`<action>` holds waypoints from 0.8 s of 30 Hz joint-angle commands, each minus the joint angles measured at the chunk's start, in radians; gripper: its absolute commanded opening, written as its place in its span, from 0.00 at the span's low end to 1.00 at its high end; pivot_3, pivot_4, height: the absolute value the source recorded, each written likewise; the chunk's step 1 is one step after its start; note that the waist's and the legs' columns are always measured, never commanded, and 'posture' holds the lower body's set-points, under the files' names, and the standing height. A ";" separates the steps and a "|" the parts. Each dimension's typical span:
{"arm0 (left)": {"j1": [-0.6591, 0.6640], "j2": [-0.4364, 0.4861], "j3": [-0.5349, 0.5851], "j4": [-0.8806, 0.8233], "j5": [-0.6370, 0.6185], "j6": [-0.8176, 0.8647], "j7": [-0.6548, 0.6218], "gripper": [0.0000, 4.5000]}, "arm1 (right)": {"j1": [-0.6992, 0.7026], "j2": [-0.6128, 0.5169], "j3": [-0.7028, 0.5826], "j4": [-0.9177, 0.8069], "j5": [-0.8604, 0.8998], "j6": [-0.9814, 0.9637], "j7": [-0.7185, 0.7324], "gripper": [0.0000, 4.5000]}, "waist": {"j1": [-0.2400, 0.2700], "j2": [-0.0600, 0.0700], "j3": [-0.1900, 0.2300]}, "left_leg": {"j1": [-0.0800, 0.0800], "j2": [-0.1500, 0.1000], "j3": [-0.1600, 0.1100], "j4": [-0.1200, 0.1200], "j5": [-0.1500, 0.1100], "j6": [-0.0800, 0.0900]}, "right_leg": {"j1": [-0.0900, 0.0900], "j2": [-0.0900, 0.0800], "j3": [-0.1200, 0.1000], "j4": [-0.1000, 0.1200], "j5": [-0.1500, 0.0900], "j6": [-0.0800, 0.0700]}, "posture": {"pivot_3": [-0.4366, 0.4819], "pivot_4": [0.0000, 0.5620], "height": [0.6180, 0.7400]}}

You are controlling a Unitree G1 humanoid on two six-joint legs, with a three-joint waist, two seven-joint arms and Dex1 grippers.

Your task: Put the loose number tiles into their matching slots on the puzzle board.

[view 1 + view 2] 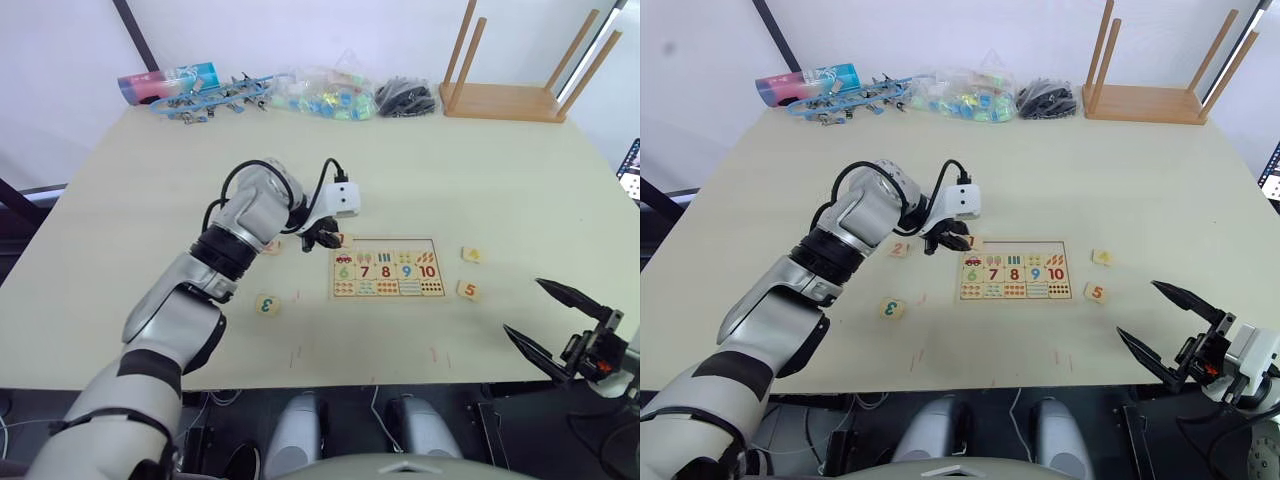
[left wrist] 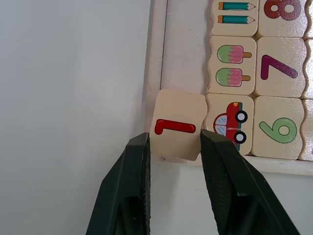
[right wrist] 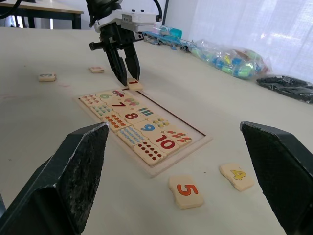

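The puzzle board [image 1: 386, 241] lies a little right of the table's middle. Its lower rows hold tiles 6 to 10, pictures and dots, and the matching slots [image 1: 400, 247] of its upper row are bare. My left gripper [image 2: 173, 139] is shut on the red 1 tile [image 2: 177, 125], which sits tilted over the board's upper left corner. The orange 2 tile [image 1: 899, 249] and green 3 tile [image 1: 266, 304] lie left of the board. The yellow 4 tile [image 1: 471, 255] and orange 5 tile [image 1: 468, 291] lie to its right. My right gripper [image 1: 523, 306] hangs open by the table's front right edge.
An upturned wooden stool [image 1: 505, 100] stands at the back right. Along the back edge lie a dark bundle [image 1: 405, 98], a clear bag of coloured pieces [image 1: 320, 95], blue clips [image 1: 210, 100] and a coloured tube [image 1: 165, 82].
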 commanded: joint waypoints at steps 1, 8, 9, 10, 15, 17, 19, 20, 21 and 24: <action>-0.010 -0.004 -0.005 -0.011 0.008 -0.010 -0.008 0.23 | 0.008 0.006 -0.011 -0.001 0.005 -0.023 -0.002 1.00 | 0.000 0.000 0.000 | 0.000 0.000 0.000 0.000 0.000 0.000 | 0.000 0.000 0.000 0.000 0.000 0.000 | 0.48 0.27 0.98; -0.018 -0.009 -0.013 0.013 0.013 -0.028 0.005 0.23 | 0.014 0.015 -0.010 0.003 -0.002 -0.034 -0.004 1.00 | 0.000 0.000 0.000 | 0.000 0.000 0.000 0.000 0.000 0.000 | 0.000 0.000 0.000 0.000 0.000 0.000 | 0.48 0.27 0.98; -0.018 -0.010 -0.012 0.015 0.013 -0.028 0.005 0.23 | 0.015 0.016 -0.009 0.004 -0.003 -0.035 -0.004 1.00 | 0.000 0.000 0.000 | 0.000 0.000 0.000 0.000 0.000 0.000 | 0.000 0.000 0.000 0.000 0.000 0.000 | 0.48 0.27 0.98; -0.019 -0.011 -0.012 0.017 0.013 -0.026 0.004 0.23 | 0.015 0.017 -0.009 0.005 -0.004 -0.037 -0.004 1.00 | 0.000 0.000 0.000 | 0.000 0.000 0.000 0.000 0.000 0.000 | 0.000 0.000 0.000 0.000 0.000 0.000 | 0.48 0.27 0.98; -0.019 -0.014 -0.010 0.023 0.016 -0.031 0.010 0.23 | 0.020 0.017 -0.008 0.007 -0.003 -0.043 -0.003 1.00 | 0.000 0.000 0.000 | 0.000 0.000 0.000 0.000 0.000 0.000 | 0.000 0.000 0.000 0.000 0.000 0.000 | 0.48 0.27 0.98; -0.020 -0.016 -0.008 0.027 0.015 -0.032 0.014 0.23 | 0.022 0.017 -0.008 0.008 -0.002 -0.044 -0.002 1.00 | 0.000 0.000 0.000 | 0.000 0.000 0.000 0.000 0.000 0.000 | 0.000 0.000 0.000 0.000 0.000 0.000 | 0.48 0.27 0.98; -0.020 -0.017 -0.008 0.029 0.016 -0.035 0.017 0.23 | 0.022 0.017 -0.008 0.009 -0.003 -0.044 -0.002 1.00 | 0.000 0.000 0.000 | 0.000 0.000 0.000 0.000 0.000 0.000 | 0.000 0.000 0.000 0.000 0.000 0.000 | 0.48 0.27 0.98; -0.020 -0.017 -0.008 0.029 0.016 -0.036 0.017 0.23 | 0.023 0.017 -0.008 0.009 -0.003 -0.045 -0.002 1.00 | 0.000 0.000 0.000 | 0.000 0.000 0.000 0.000 0.000 0.000 | 0.000 0.000 0.000 0.000 0.000 0.000 | 0.48 0.27 0.98; -0.020 -0.017 -0.008 0.029 0.016 -0.035 0.017 0.23 | 0.023 0.017 -0.008 0.010 -0.003 -0.045 -0.001 1.00 | 0.000 0.000 0.000 | 0.000 0.000 0.000 0.000 0.000 0.000 | 0.000 0.000 0.000 0.000 0.000 0.000 | 0.48 0.27 0.98; -0.018 -0.017 -0.007 0.024 0.015 -0.035 0.015 0.23 | 0.024 0.014 -0.010 0.010 -0.002 -0.043 0.000 1.00 | 0.000 0.000 0.000 | 0.000 0.000 0.000 0.000 0.000 0.000 | 0.000 0.000 0.000 0.000 0.000 0.000 | 0.48 0.27 0.98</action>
